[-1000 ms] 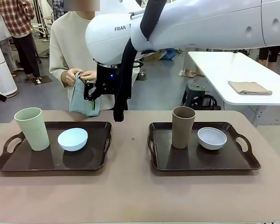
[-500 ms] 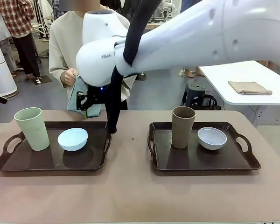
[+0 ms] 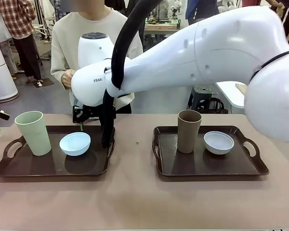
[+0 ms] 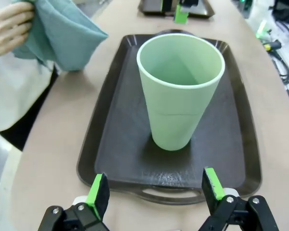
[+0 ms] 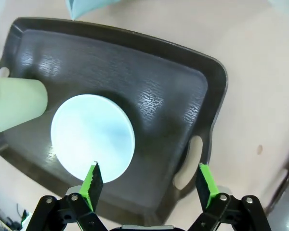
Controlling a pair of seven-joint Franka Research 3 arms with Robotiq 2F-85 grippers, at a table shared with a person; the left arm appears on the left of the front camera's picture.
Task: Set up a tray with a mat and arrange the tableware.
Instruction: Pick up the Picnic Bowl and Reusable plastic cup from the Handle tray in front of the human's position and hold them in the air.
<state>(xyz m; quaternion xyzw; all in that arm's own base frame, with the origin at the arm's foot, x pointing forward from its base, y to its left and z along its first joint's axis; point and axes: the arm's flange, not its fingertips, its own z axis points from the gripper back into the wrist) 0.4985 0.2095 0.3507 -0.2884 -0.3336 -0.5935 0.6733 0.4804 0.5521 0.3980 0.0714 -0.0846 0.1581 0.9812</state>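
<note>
Two dark trays sit on the table. The left tray (image 3: pixel 19 168) carries a pale green tumbler (image 3: pixel 32 132) and a light blue bowl (image 3: pixel 75 143). On the right tray (image 3: pixel 207 166) stand a brown tumbler (image 3: pixel 189 131) and a white bowl (image 3: pixel 218 142). My right gripper (image 3: pixel 82 122) reaches across and hangs open over the left tray's far side, above the blue bowl (image 5: pixel 92 144). My left gripper (image 4: pixel 156 192) is open at that tray's short end, facing the green tumbler (image 4: pixel 180 91). The person's hand (image 4: pixel 9 26) holds a teal mat (image 4: pixel 62 33) past the far edge.
The person stands at the far side, close behind my right arm (image 3: pixel 192 53), which spans most of the table's width. Bare tabletop (image 3: pixel 135 192) lies between the trays and along the front edge. A dark stool (image 3: pixel 200 96) stands beyond the table.
My right arm has swung left and down, carrying its gripper from in front of the person to just above the left tray by the blue bowl. The tableware has not moved.
</note>
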